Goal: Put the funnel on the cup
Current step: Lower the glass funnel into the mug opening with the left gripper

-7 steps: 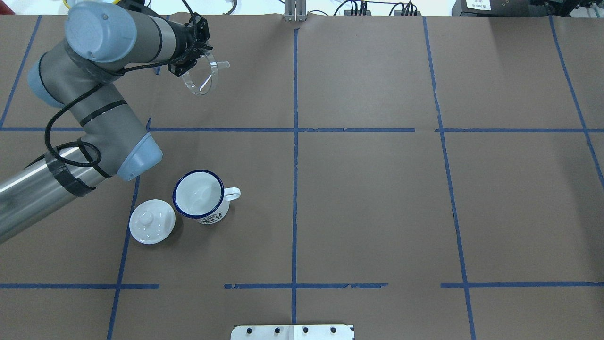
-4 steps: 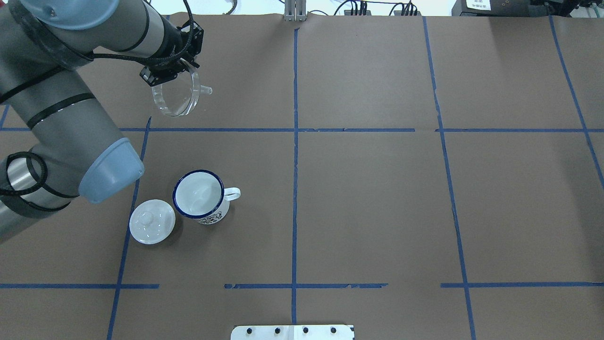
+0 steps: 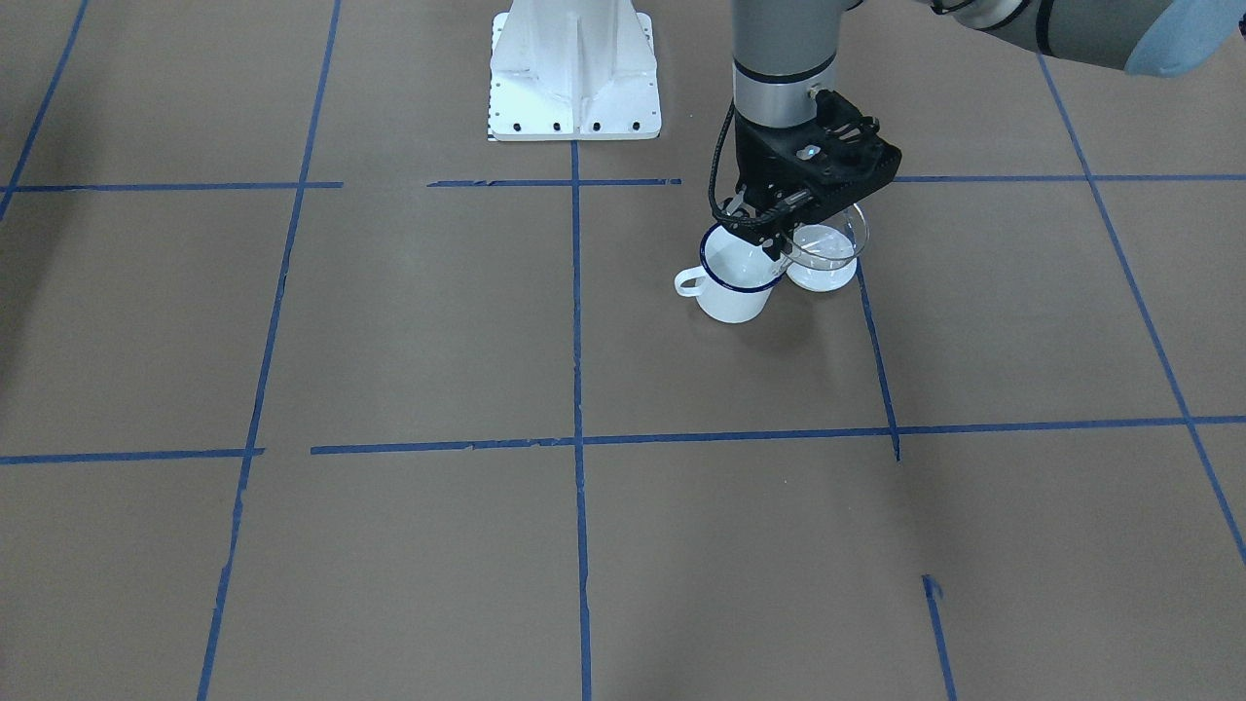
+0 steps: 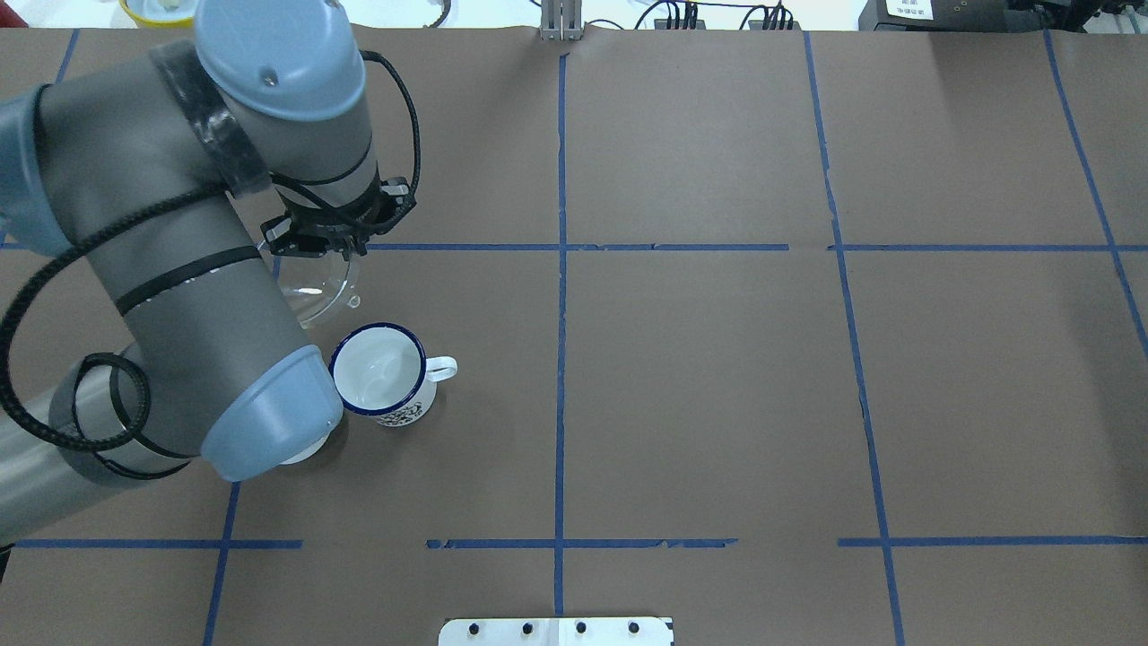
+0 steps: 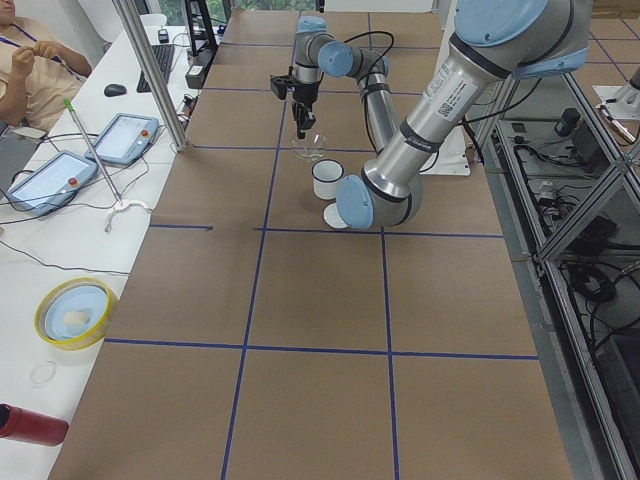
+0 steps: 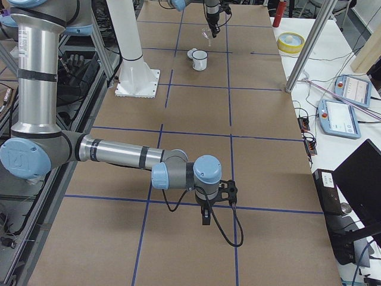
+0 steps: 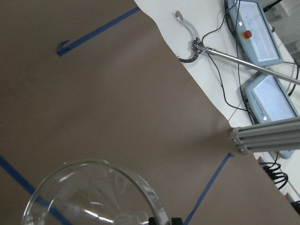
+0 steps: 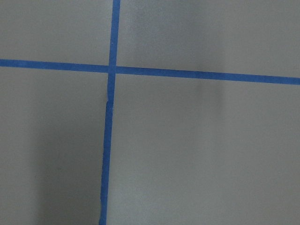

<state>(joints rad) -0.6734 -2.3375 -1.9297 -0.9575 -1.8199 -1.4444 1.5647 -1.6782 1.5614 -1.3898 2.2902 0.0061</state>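
Note:
My left gripper [image 4: 345, 256] is shut on the rim of the clear funnel [image 4: 309, 292], holding it in the air, rim up. The funnel hangs just beyond the far left side of the cup [image 4: 381, 372], a white enamel mug with a dark blue rim, and does not touch it. In the front-facing view the gripper [image 3: 779, 250] and funnel [image 3: 832, 243] sit right beside the cup [image 3: 735, 282]. The left wrist view shows the funnel's rim [image 7: 93, 197]. My right gripper [image 6: 205, 217] hangs low over bare table far from the cup; I cannot tell if it is open.
A flat white knobbed lid [image 3: 818, 280] lies next to the cup, mostly hidden under my left elbow [image 4: 269, 422] in the overhead view. The white robot base [image 3: 574, 73] stands behind. Blue tape lines cross the brown table. A yellow bowl [image 5: 75, 312] sits off the table's far edge.
My left arm has swung the funnel from the far back of the table toward the cup and turned it from tilted to rim up. The elbow now covers the lid.

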